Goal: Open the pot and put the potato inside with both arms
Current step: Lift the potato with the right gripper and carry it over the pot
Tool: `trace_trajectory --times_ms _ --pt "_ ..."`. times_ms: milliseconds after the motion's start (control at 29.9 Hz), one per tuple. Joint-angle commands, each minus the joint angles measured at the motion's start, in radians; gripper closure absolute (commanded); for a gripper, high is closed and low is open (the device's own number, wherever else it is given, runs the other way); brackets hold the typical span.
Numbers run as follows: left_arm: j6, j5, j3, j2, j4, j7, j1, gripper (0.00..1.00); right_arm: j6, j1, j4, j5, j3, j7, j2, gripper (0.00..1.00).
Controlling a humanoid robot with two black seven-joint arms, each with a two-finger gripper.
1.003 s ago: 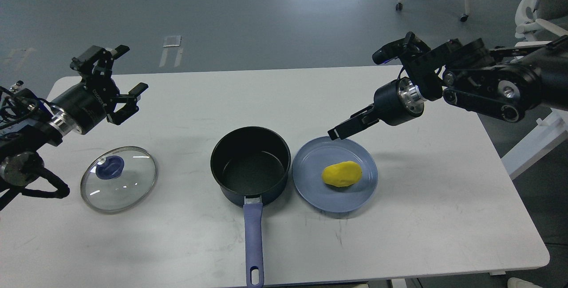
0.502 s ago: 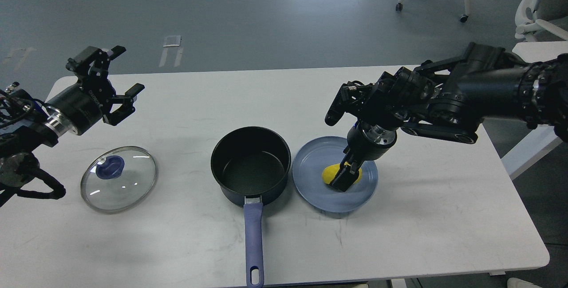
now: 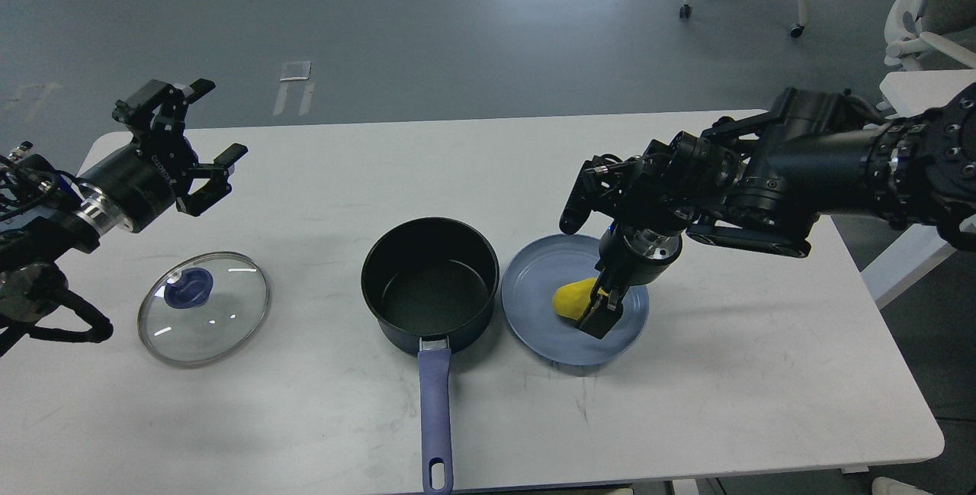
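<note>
The dark pot (image 3: 431,285) with a blue handle stands open and empty at the table's middle. Its glass lid (image 3: 221,319) with a blue knob lies flat on the table to the left. The yellow potato (image 3: 572,299) lies on the blue plate (image 3: 534,289) just right of the pot. My right gripper (image 3: 598,312) points down onto the potato's right side, its fingers closed on it; the potato's right half is hidden behind them. My left gripper (image 3: 219,118) is open and empty, held in the air above and behind the lid.
The white table (image 3: 762,373) has bare room at the front and right. Its front edge is close below the pot handle (image 3: 435,419). Chair legs and a white chair stand on the floor behind, at the right.
My right arm swung down from above the plate onto the potato and closed on it; the potato now looks tilted. The left arm has barely moved.
</note>
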Motion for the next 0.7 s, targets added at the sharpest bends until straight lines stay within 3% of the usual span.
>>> trace_trajectory --times_ms 0,134,267,301,334,368,401,502,669 --pt "0.0 0.0 -0.001 0.002 0.0 0.0 0.0 0.02 -0.05 -0.006 -0.011 0.0 -0.016 0.0 0.011 0.04" --pt "0.0 0.0 -0.001 0.002 0.0 0.0 -0.002 0.02 -0.073 -0.007 -0.006 0.001 -0.019 0.0 0.006 0.15" --pt "0.0 0.0 -0.001 0.002 0.0 0.0 -0.002 0.02 -0.076 -0.009 0.0 0.006 -0.037 0.0 0.002 0.39" --pt "0.0 0.0 -0.001 0.004 0.0 0.0 -0.002 0.02 -0.076 -0.009 0.002 0.006 -0.037 0.0 -0.001 0.5" --pt "0.0 0.0 -0.002 0.004 0.0 0.0 -0.002 0.02 -0.076 -0.009 0.003 0.006 -0.037 0.0 -0.009 0.72" --pt "0.0 0.0 -0.002 0.004 0.0 0.0 -0.002 0.02 -0.076 -0.009 0.003 0.006 -0.037 0.0 -0.009 0.72" --pt "0.0 0.002 -0.004 0.004 0.0 0.0 -0.002 0.02 -0.076 -0.006 0.003 0.008 -0.037 0.0 -0.012 0.9" --pt "0.0 0.003 -0.01 0.004 0.0 0.0 -0.002 0.02 -0.081 0.011 0.014 0.02 -0.031 0.0 -0.026 0.99" --pt "0.0 0.005 -0.01 0.004 0.0 0.0 -0.003 0.02 -0.103 0.057 0.023 0.087 0.029 0.0 -0.05 0.99"
